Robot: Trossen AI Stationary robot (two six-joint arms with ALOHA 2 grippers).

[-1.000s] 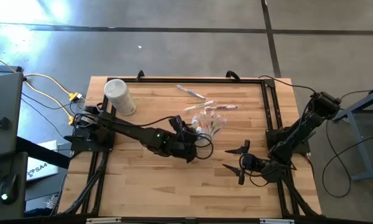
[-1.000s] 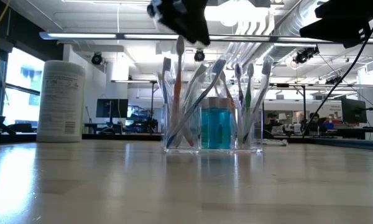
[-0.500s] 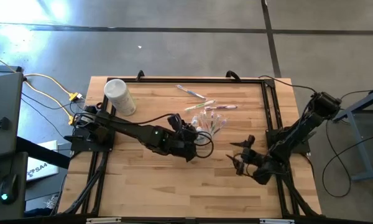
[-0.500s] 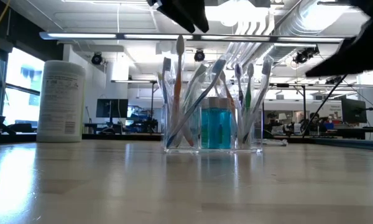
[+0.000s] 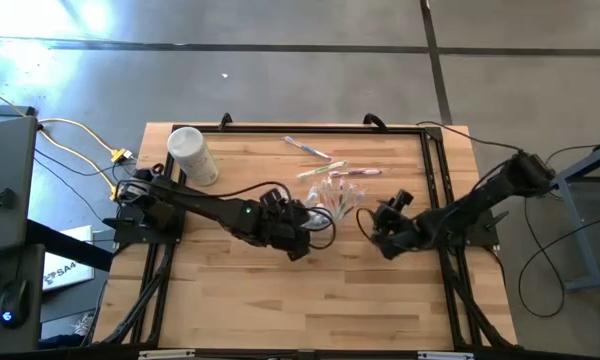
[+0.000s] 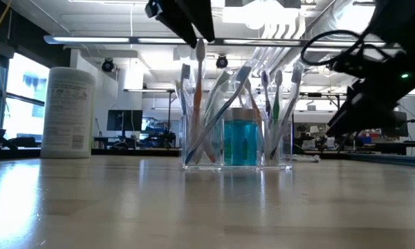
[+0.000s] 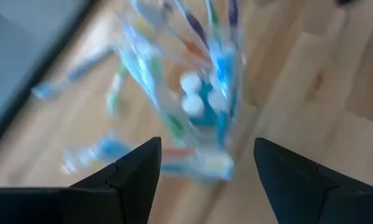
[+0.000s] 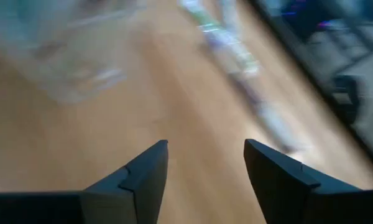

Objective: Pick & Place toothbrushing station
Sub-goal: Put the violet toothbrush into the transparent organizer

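The station point(image 6: 236, 142) is a clear, boxy plastic holder standing upright on the wooden table point(image 5: 280, 300), a little back of the middle and toward the right. Its walls are see-through, so its contents show plainly. Inside stand several toothbrushes point(image 6: 199, 83), leaning at different angles with their heads above the rim, and a blue bottle point(image 6: 241, 142) in the middle compartment. From above, the left wrist view shows white caps point(image 7: 193, 102) among the brushes.

3 loose brushes point(image 5: 330, 171) lie flat on the table just behind the station. A white tub point(image 5: 192, 155) stands at the back left, well apart.

The left gripper point(image 5: 310, 215) hangs just left of the station, fingers point(image 7: 130, 174) spread apart, empty. The right gripper point(image 5: 372, 222) is near its right side, fingers point(image 8: 143, 171) apart, holding nothing.
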